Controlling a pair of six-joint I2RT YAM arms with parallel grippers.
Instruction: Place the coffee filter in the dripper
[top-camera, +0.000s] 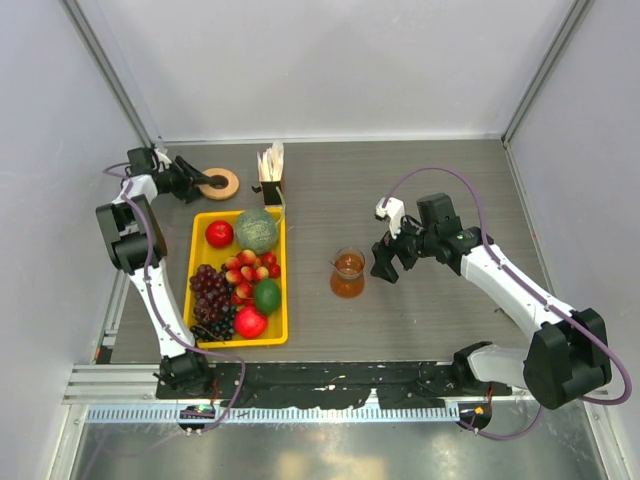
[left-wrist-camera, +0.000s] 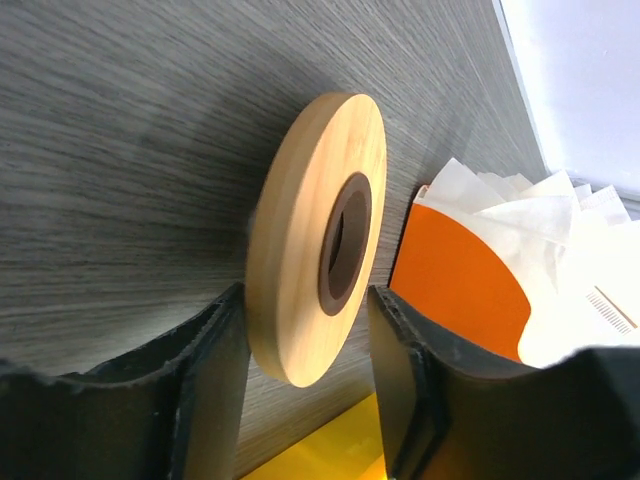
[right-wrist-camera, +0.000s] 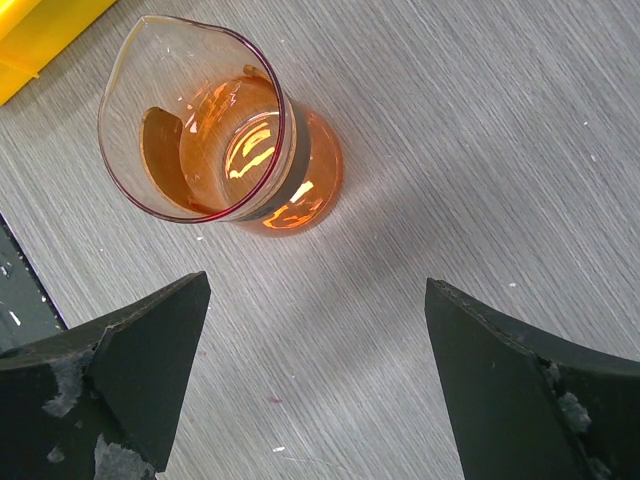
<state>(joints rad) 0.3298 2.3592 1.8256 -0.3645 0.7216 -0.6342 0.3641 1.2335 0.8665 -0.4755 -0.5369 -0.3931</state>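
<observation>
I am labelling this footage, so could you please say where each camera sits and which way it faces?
Top external: fixed above and behind the arms, looking down on the table; both arms show whole.
Left wrist: on the left arm, looking along the left gripper, whose fingers flank the dripper.
Right wrist: on the right arm, looking down past the open right gripper at the glass jug.
Shared: top and left wrist both show the dripper and paper bundle; top and right wrist, the glass jug.
</observation>
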